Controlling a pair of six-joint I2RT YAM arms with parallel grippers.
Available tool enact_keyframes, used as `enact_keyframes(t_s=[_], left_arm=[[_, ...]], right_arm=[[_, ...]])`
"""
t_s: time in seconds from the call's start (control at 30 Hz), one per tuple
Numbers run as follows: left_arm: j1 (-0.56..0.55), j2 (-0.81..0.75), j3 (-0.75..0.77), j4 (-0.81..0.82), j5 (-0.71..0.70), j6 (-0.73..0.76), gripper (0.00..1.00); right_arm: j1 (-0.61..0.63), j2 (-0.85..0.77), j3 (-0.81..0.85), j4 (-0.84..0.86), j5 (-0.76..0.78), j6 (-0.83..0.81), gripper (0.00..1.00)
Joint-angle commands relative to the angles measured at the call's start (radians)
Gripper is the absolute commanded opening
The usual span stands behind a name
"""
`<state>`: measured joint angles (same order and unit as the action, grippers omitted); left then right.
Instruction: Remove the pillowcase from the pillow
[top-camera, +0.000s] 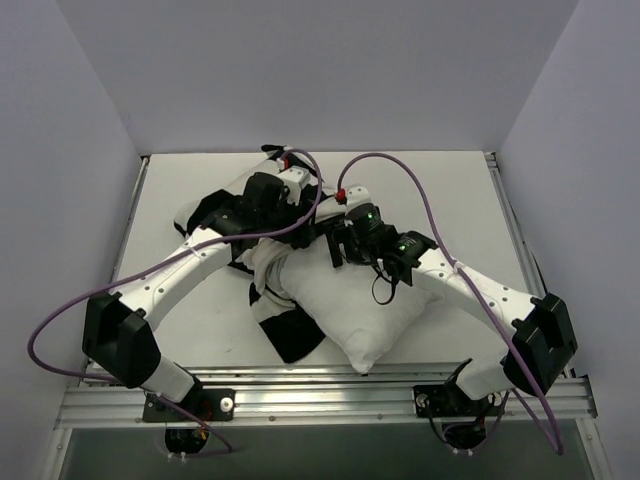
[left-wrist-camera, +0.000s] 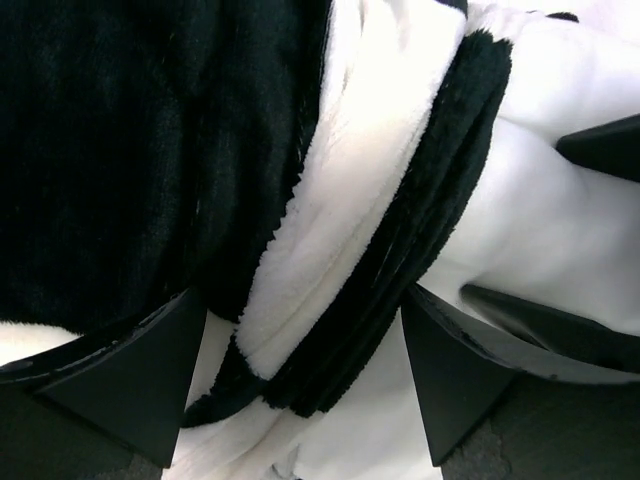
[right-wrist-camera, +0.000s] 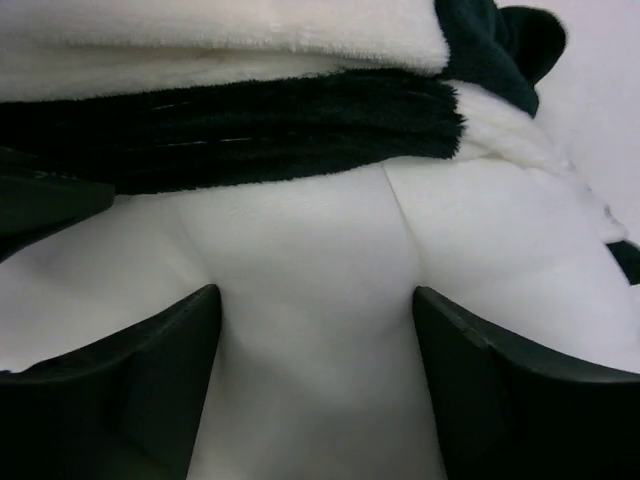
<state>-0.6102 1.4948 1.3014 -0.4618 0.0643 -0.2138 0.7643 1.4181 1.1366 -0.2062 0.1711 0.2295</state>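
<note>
The plain white pillow (top-camera: 375, 310) lies at the table's middle front, its near part bare. The black and white checkered pillowcase (top-camera: 288, 330) is bunched round its far left end and spreads back to the left. My left gripper (top-camera: 268, 222) is over that bunch. In the left wrist view its jaws (left-wrist-camera: 303, 340) stand wide apart with rolled pillowcase folds (left-wrist-camera: 340, 230) between them. My right gripper (top-camera: 336, 250) is pressed on the pillow beside the pillowcase edge. In the right wrist view it (right-wrist-camera: 316, 330) is open astride bare pillow (right-wrist-camera: 310, 260), just below the rolled pillowcase hem (right-wrist-camera: 250, 125).
The white table (top-camera: 430, 190) is walled on the left, back and right. A metal rail (top-camera: 320, 395) runs along the near edge below the pillow. Purple cables (top-camera: 400, 165) arc above both arms.
</note>
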Motion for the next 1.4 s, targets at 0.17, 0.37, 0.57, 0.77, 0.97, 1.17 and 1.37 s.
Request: enact_keyframes(t_s=[0.17, 0.37, 0.57, 0.77, 0.97, 1.17, 1.37], left_arm=[[0.036, 0.122, 0.091, 0.075, -0.115, 0.01, 0.44], [0.13, 0.165, 0.121, 0.14, -0.199, -0.076, 0.02], [0.233, 0.216, 0.162, 0.152, -0.357, -0.139, 0.02], [0.381, 0.266, 0.208, 0.114, -0.399, -0.179, 0.02], [0.454, 0.344, 0.236, 0.086, -0.353, -0.179, 0.02], [0.441, 0.286, 0.133, 0.175, -0.177, -0.225, 0.07], [0.366, 0.033, 0.0, 0.216, -0.067, -0.248, 0.74]], right_arm=[[-0.01, 0.041, -0.106, 0.07, -0.12, -0.012, 0.0], [0.021, -0.117, -0.155, -0.011, -0.16, 0.019, 0.0], [0.027, -0.376, -0.143, -0.225, -0.142, 0.07, 0.0], [0.009, -0.588, -0.011, -0.485, -0.148, 0.114, 0.0], [0.009, -0.653, 0.012, -0.573, -0.223, 0.114, 0.0], [0.009, -0.598, -0.095, -0.426, -0.275, 0.106, 0.0], [0.012, -0.414, -0.06, -0.315, -0.13, 0.071, 0.3]])
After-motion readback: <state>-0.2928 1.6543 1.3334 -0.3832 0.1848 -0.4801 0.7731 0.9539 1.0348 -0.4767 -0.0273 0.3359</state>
